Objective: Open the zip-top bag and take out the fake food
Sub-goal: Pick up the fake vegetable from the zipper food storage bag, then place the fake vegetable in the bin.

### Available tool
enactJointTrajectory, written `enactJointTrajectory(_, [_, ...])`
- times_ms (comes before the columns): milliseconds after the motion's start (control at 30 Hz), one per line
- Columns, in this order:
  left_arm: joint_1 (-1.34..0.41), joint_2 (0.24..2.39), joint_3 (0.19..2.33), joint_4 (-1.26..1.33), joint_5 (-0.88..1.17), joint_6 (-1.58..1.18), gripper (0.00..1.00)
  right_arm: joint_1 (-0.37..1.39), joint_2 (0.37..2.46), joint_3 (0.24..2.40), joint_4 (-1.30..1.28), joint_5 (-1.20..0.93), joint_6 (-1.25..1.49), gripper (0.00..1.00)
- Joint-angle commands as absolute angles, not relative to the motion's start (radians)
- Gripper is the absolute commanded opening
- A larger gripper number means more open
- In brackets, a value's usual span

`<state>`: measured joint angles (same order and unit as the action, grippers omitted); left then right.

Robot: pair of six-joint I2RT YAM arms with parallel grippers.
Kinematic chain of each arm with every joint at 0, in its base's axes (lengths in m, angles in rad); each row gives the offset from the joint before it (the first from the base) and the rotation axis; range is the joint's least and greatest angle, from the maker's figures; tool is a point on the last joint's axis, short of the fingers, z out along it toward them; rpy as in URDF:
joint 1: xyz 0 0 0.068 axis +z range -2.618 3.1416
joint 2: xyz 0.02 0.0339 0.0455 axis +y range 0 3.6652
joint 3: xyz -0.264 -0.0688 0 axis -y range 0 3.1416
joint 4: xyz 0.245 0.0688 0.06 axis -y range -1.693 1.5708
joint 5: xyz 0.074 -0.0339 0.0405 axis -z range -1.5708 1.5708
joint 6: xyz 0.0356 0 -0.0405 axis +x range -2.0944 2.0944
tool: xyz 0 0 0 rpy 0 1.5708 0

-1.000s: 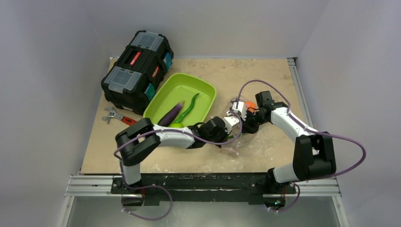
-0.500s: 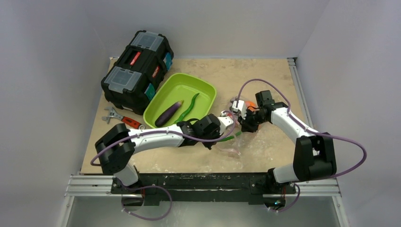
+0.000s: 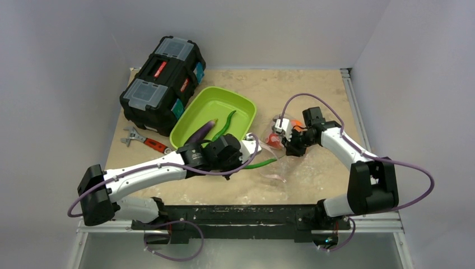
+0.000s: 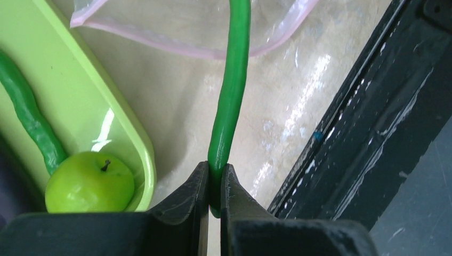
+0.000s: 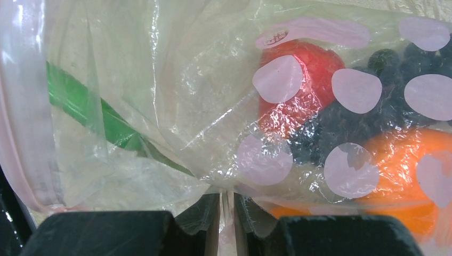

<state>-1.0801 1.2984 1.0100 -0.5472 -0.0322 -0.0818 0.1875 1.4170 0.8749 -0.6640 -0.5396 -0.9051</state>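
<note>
While your left gripper [image 4: 214,178] is clamped on one end of a long green pod [image 4: 232,85], the pod's far end reaches past the pink zip strip into the mouth of the bag [image 4: 176,26]. The pod hangs over the tabletop [image 3: 313,84], just beside the tray [image 4: 80,106].

Your right gripper [image 5: 226,200] has its jaws pinched together on a fold of the bag's clear plastic. Through that plastic you can see a red pepper [image 5: 306,80], some dark berries [image 5: 341,117] and an orange fruit [image 5: 394,160] packed together. The pod's green tip shows near the gripper's jaws.

From above, the bag lies crumpled on the tabletop between your two grippers, right of the tray.

The tray holds an eggplant [image 3: 201,133], a second pod [image 3: 225,124] and a green apple [image 4: 89,182] in its near corner. A black toolbox [image 3: 162,81] stands touching the tray's left side, and a red-handled wrench [image 3: 143,139] lies in front of it.
</note>
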Motion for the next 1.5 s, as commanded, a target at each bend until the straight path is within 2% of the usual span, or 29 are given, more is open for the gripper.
enactJointTrajectory(0, [-1.082,1.244,1.028,-0.710,-0.033,0.038,0.00,0.187,1.383,0.880,-0.647,-0.535,-0.896,0.14])
enactJointTrajectory(733, [-1.083,0.827,0.892,-0.873,-0.377,0.172,0.00,0.184,1.390,0.882,-0.656,-0.541,-0.903,0.14])
enactJointTrajectory(1100, [-1.071,0.644,0.791,-0.757,-0.513,0.069,0.00,0.186,1.392,0.887,-0.666,-0.550,-0.911,0.15])
enactJointTrajectory(1267, [-1.026,0.604,0.777,-0.720,-0.535,0.016,0.00,0.185,1.394,0.888,-0.670,-0.554,-0.916,0.15])
enactJointTrajectory(1467, [-0.935,0.629,0.774,-0.679,-0.458,-0.058,0.00,0.185,1.393,0.890,-0.676,-0.556,-0.921,0.15])
